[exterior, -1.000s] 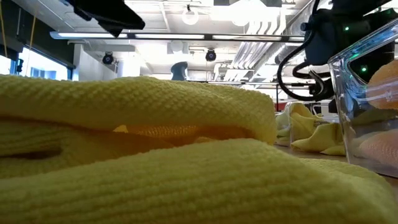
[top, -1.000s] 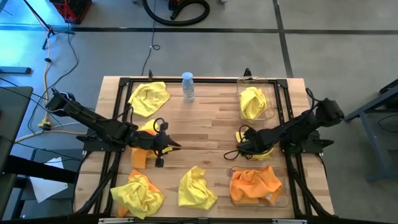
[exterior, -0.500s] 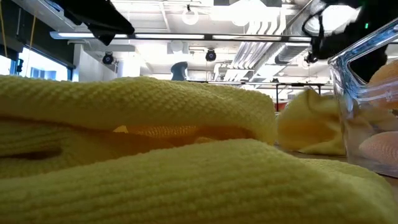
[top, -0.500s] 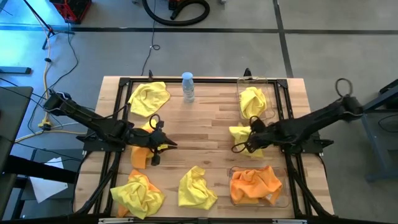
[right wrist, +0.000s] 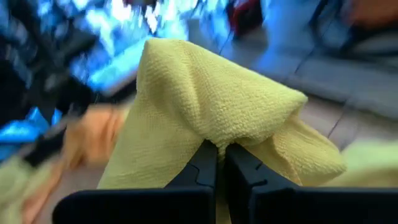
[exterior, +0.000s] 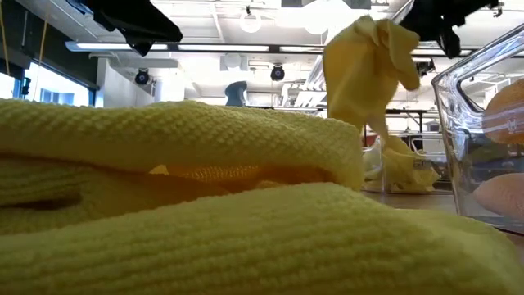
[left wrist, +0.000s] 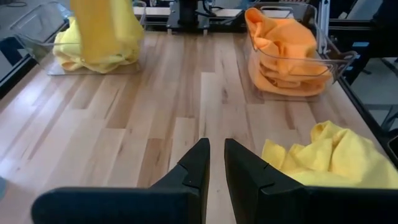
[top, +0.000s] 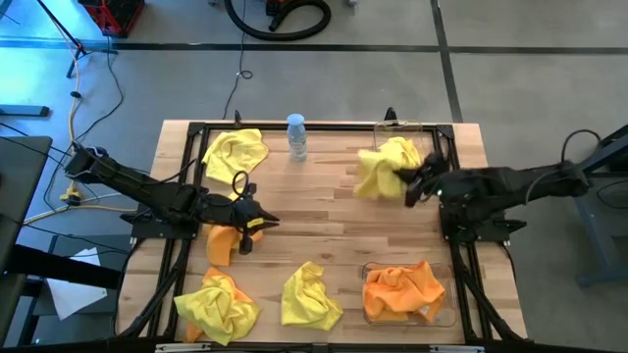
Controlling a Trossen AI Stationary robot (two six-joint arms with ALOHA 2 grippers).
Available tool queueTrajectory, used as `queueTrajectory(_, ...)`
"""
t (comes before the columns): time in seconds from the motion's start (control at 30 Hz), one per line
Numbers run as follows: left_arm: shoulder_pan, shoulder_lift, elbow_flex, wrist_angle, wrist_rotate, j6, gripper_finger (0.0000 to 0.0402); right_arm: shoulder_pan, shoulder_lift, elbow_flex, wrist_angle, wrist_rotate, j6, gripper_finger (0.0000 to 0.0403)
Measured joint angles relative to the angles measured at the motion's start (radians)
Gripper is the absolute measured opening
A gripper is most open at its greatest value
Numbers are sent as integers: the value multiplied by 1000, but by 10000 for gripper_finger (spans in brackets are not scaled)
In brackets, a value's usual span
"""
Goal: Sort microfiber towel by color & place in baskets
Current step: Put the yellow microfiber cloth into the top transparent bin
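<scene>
My right gripper (top: 407,183) is shut on a yellow towel (top: 376,172) and holds it up beside the far right basket (top: 424,132), which has another yellow towel (top: 397,152) in it. The near right basket (top: 451,314) holds orange towels (top: 402,287). My left gripper (top: 263,222) hovers shut left of the table's middle, with nothing between its fingers (left wrist: 198,163). An orange towel (top: 223,241) lies on the table under that arm. More yellow towels lie at the far left (top: 234,153), near left (top: 216,306) and near middle (top: 309,294). My right gripper pinches a bunched fold of the yellow towel (right wrist: 217,134) between its two fingers, coming level from the table's right. The cloth humps over the fingertips. In the low view the towel (exterior: 364,65) hangs below the gripper, slack and clear of the table.
A small clear water bottle (top: 295,135) stands at the far edge, between the far left towel and the far right basket. A black metal frame (top: 186,176) runs along the table's sides. Bare wood lies across the middle (top: 324,216).
My right gripper, shut on the yellow towel, has risen and swung from the right middle of the table toward the far edge, beside the far right basket. The towel has come off the table and now hangs clear. My left gripper has drawn back a little toward the left.
</scene>
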Motion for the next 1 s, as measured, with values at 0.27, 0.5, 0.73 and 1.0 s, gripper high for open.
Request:
queueTrajectory(0.27, 2, 0, 0, -44, 0, 0, 35, -178, -47, 144, -175, 118, -79, 1)
queueTrajectory(0.5, 5, 0, 0, -48, 0, 42, 35, -293, 18, 175, -348, -86, 43, 0)
queueTrajectory(0.73, 21, 0, 0, -47, 0, 35, 35, -424, 151, 175, -450, -54, 53, 0)
queueTrajectory(1.0, 38, 0, 0, -47, 0, 34, 35, -632, 393, 175, -283, -234, -189, 0)
